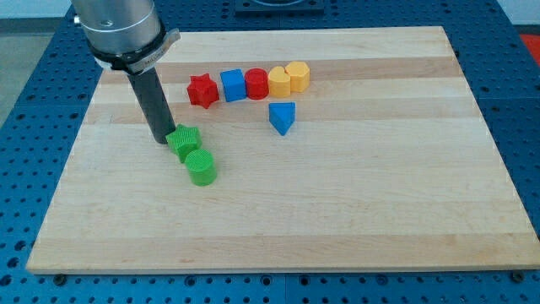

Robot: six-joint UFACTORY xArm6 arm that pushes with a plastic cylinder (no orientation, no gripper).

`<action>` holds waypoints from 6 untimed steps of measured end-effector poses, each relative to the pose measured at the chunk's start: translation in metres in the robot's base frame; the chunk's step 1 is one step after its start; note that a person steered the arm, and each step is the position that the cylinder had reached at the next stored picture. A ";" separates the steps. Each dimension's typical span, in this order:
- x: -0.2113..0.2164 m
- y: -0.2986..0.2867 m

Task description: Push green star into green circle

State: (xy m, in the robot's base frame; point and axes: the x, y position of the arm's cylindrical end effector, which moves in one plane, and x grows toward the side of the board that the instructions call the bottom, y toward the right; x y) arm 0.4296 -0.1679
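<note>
The green star (183, 140) lies on the wooden board at the view's left of centre. The green circle (201, 166) sits just below and to the right of it, and the two touch. My tip (163, 138) rests on the board right at the star's left side, touching it or nearly so. The dark rod rises from there toward the view's top left.
A row of blocks lies above: a red star (202, 90), a blue cube (233, 85), a red cylinder (256, 84), an orange-yellow heart (278, 81) and a yellow hexagon (297, 76). A blue triangle (283, 117) sits below the row. The wooden board (354, 203) ends at blue perforated table.
</note>
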 end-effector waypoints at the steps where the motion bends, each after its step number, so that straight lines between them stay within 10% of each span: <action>1: -0.015 -0.013; 4: 0.040 0.001; 6: -0.009 -0.008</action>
State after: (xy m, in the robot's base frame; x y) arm 0.4210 -0.1763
